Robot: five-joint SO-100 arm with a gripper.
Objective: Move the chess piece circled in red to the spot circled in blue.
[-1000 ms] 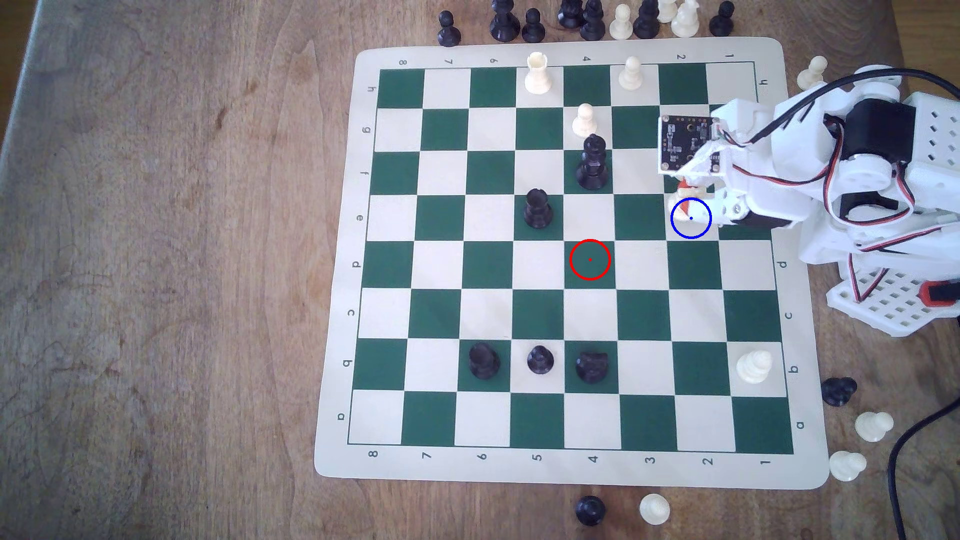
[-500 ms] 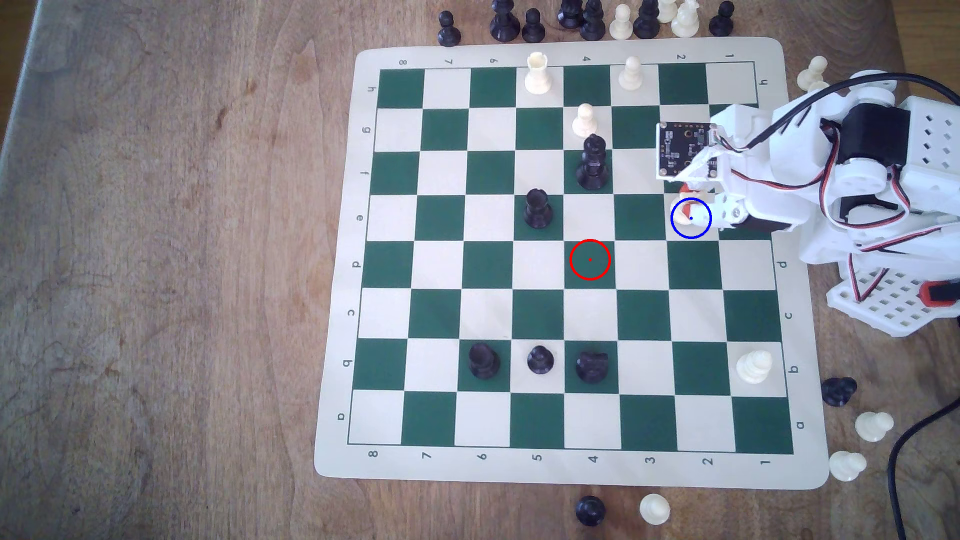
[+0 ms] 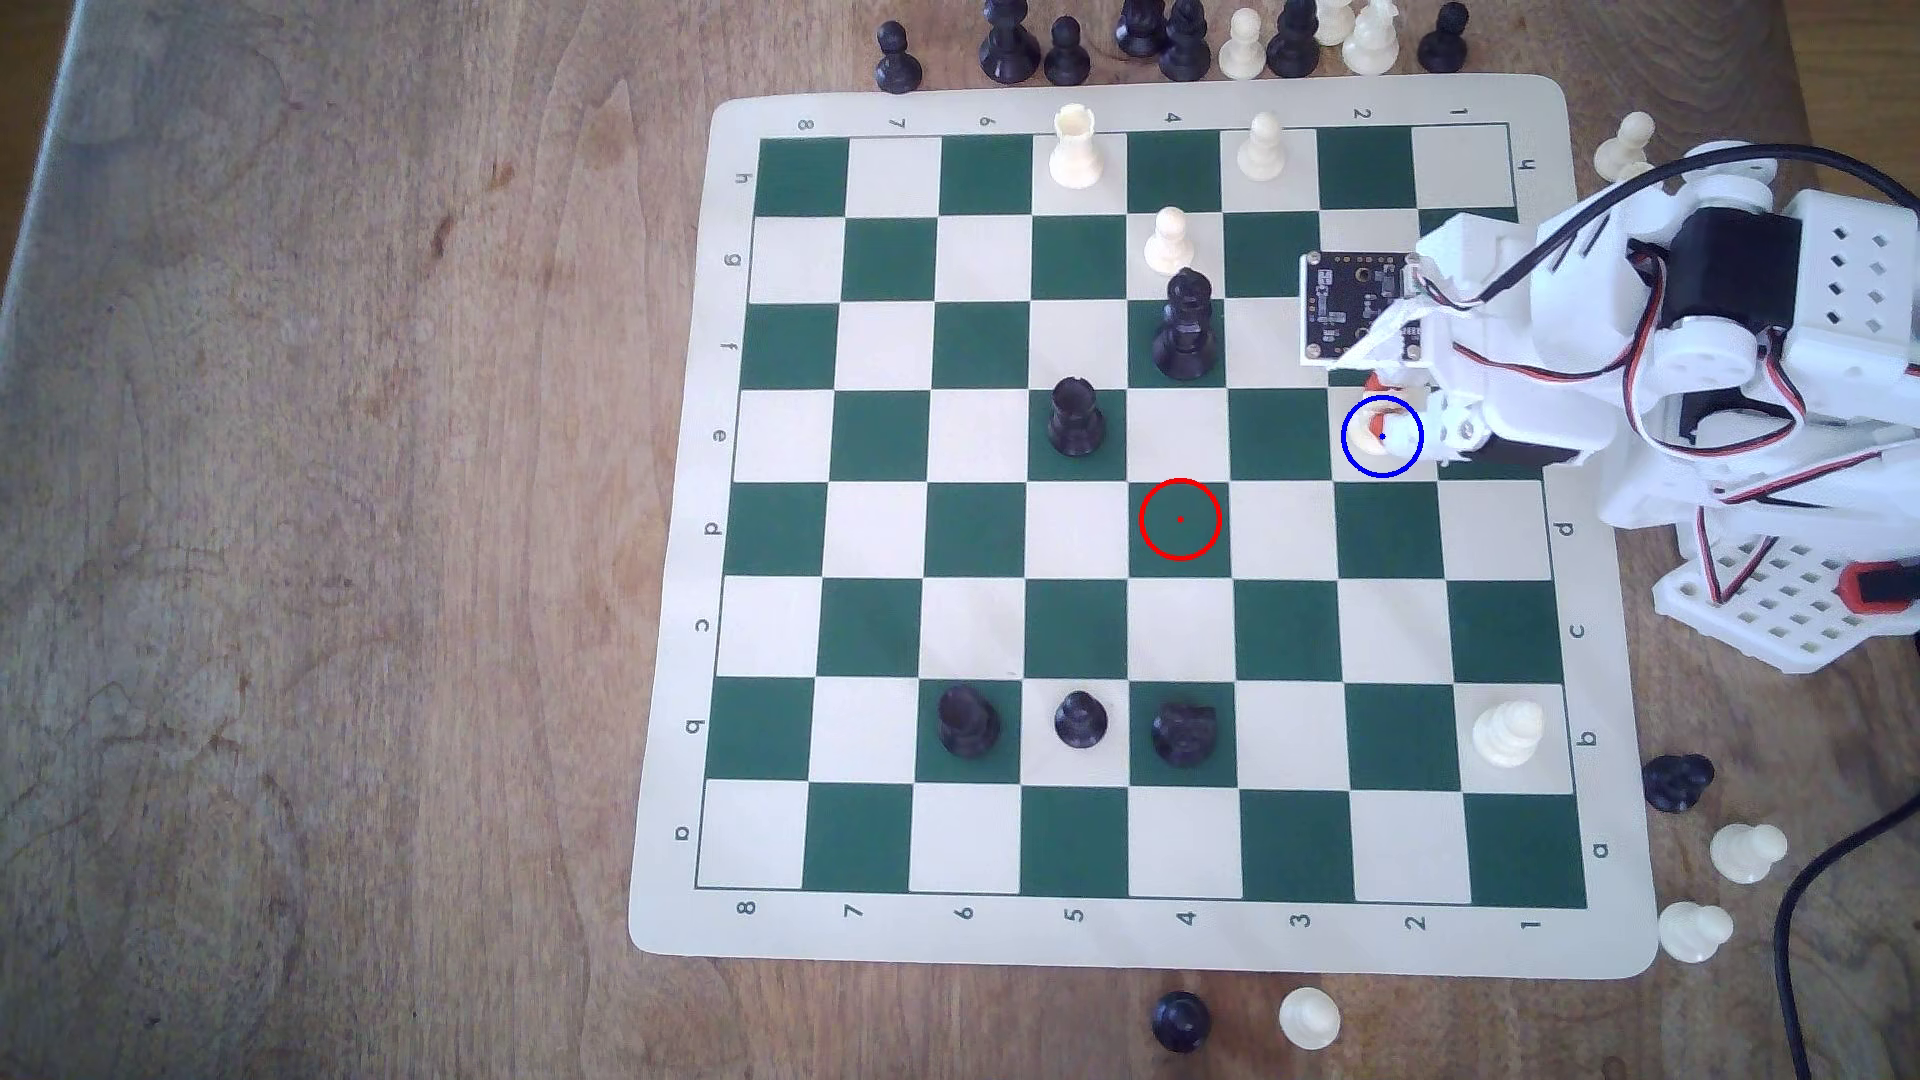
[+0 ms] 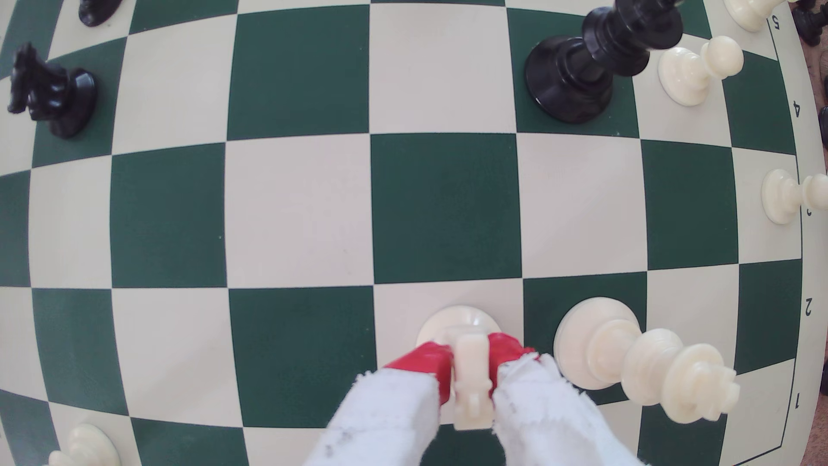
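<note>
**Chess mat on wooden table, piece at blue ring**

Wooden table (image 3: 312,519) bearing a green-and-cream chess mat (image 3: 1143,940). Gripper (image 4: 470,363), red-tipped and white-wrapped, clenched on the cream-white piece (image 4: 468,358), whose base rests on the blue-ringed cream square (image 3: 1405,464) at the exterior view's right. Red-ringed green square (image 3: 1180,519) bare. Tall white crowned piece (image 4: 627,354) just beside the held piece.

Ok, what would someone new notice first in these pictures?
First, the pincer, its red pads clamped on a cream-white chess piece whose base sits on a cream square. In the exterior view, that is inside the blue ring, while the red ring circles a bare green square.
</note>
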